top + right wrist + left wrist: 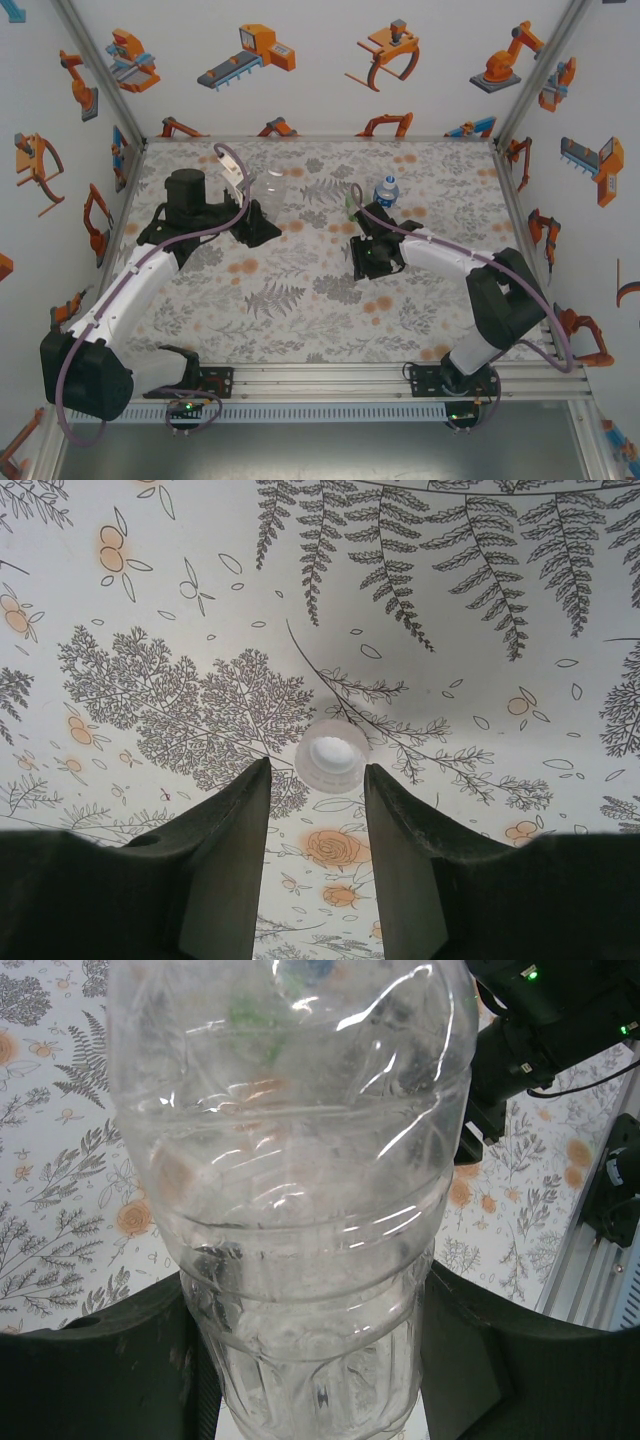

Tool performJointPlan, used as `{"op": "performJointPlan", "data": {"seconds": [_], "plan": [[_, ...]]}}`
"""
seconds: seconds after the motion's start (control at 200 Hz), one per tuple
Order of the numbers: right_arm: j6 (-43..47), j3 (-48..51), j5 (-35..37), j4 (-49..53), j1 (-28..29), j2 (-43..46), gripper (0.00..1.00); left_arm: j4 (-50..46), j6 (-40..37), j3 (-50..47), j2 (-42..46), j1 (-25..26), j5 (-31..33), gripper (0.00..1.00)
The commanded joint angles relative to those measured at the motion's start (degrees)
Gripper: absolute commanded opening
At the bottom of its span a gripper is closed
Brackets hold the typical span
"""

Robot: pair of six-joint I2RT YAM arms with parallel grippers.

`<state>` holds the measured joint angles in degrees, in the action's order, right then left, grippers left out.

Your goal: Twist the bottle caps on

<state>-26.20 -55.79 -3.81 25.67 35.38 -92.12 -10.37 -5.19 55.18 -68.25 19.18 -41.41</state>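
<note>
My left fingers [100, 1370] are clamped on the clear bottle [300, 1190], near the far edge, left of the middle. My right fingers [225, 860] are spread apart, one on each side of a white cap [332, 755] lying on the surface [150, 600] right of centre. The cap sits only at the fingertips, so a pinch there could flick it away. The thin bottle may also buckle or spin once I apply torque.

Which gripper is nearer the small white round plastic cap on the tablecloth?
Right. The right gripper hangs open at the white cap; the left gripper, across the table, clamps a clear plastic bottle.
</note>
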Motion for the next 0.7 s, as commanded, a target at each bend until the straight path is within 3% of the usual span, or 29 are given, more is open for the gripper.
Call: {"op": "performJointPlan", "data": {"seconds": [0.0,0.696], "plan": [[-1.0,-0.7,-1.0,0.8,0.0,-0.9,0.42,-0.4,-1.0,1.9,-0.3,0.5,-1.3,0.0],[-0.8,0.2,-0.9,0.1,0.0,-4.0,0.43,-0.9,-0.9,2.3,-1.1,0.6,-1.4,0.0]]}}
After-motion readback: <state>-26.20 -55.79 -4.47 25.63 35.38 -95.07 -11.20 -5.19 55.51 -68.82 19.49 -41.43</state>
